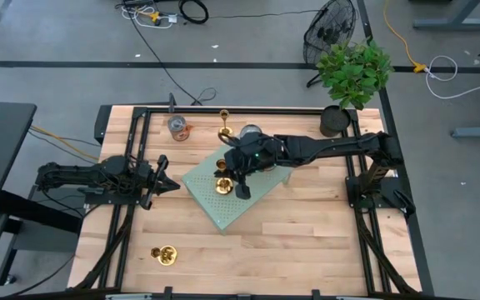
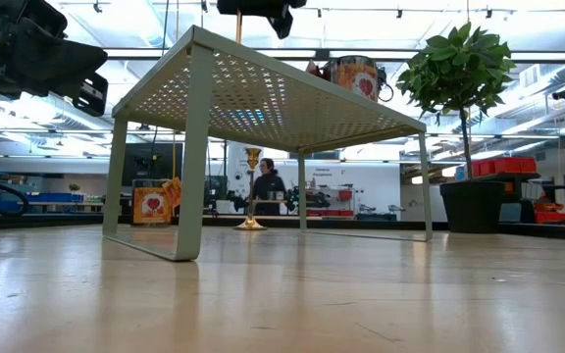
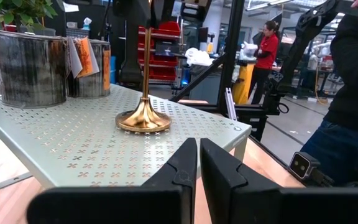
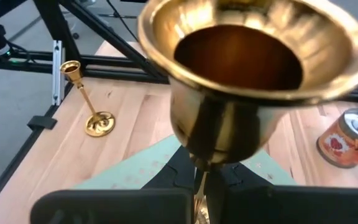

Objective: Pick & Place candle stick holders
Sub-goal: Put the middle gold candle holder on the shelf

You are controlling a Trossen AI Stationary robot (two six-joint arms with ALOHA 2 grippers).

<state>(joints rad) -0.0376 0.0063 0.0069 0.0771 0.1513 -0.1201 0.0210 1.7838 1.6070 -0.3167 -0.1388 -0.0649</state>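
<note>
While the left end effector [image 3: 197,180] waits low over the bench [image 1: 307,242] with its fingers pressed together on nothing, just beside the near edge of the pale green perforated shelf [image 3: 73,149], the right end effector [image 1: 242,188] is closed around the thin stem of a candle stick holder [image 3: 144,118] whose flared base rests on the shelf top; in the right wrist view the brass cup [image 4: 247,68] of that holder fills the picture directly above the clamped fingers. Judging from its polished metal, the piece is rigid and probably light but top-heavy and slippery, so a grip on the slim stem could let it swivel or slide; taking it high on the stem, just under the cup, and keeping it upright seems the safest way to carry it. Nearer the front of the bench, well apart from the shelf, a second holder [image 1: 166,255] stands upright on the wood. Beyond the shelf, a third holder [image 1: 223,127] stands upright on the bench near a labelled tin can [image 1: 178,127], and another can [image 1: 249,133] sits at the shelf's far side. Farther off, a potted plant [image 1: 352,75] stands at the bench's far right corner, and a person [image 3: 263,50] shows in the room behind
</note>
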